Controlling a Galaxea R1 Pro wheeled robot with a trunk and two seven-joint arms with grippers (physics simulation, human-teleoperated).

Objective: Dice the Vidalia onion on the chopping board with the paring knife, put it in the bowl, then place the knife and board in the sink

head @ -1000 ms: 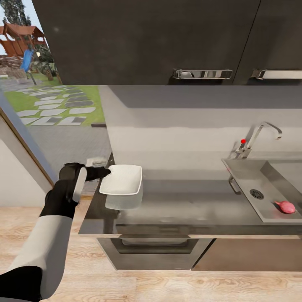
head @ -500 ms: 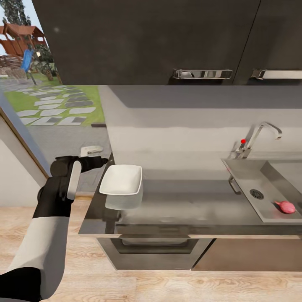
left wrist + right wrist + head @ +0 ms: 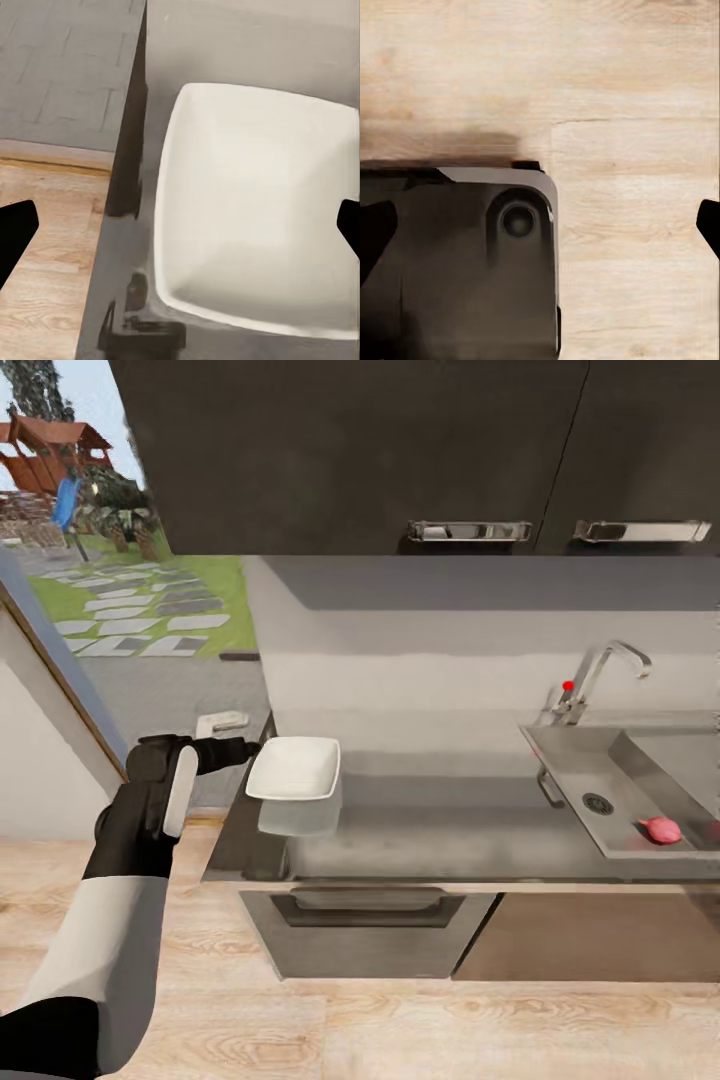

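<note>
Head view: The onion [image 3: 660, 830] lies in the sink [image 3: 640, 780], just past the drain, at about 3 o'clock in the frame. The bowl [image 3: 294, 769] sits on the table [image 3: 440, 830] at its left end, at about 9 o'clock from the sink and well apart from it. The left jaws [image 3: 250, 747] are level with the bowl's left rim, just beside it. The onion lies far to the right of these jaws, across the full table length. Judgement: the right arm is on the nearer side for the sink pickup; the onion is a rounded lump with no marked long axis.

Left wrist view: The bowl [image 3: 255, 210] is empty and lies between the two dark fingertips [image 3: 15, 232], which stand wide apart and hold nothing.

Right wrist view: The right jaws [image 3: 540, 225] point down at the wooden floor [image 3: 630, 75] and a dark part of the robot [image 3: 457, 262]. The fingertips stand wide apart, empty.
</note>
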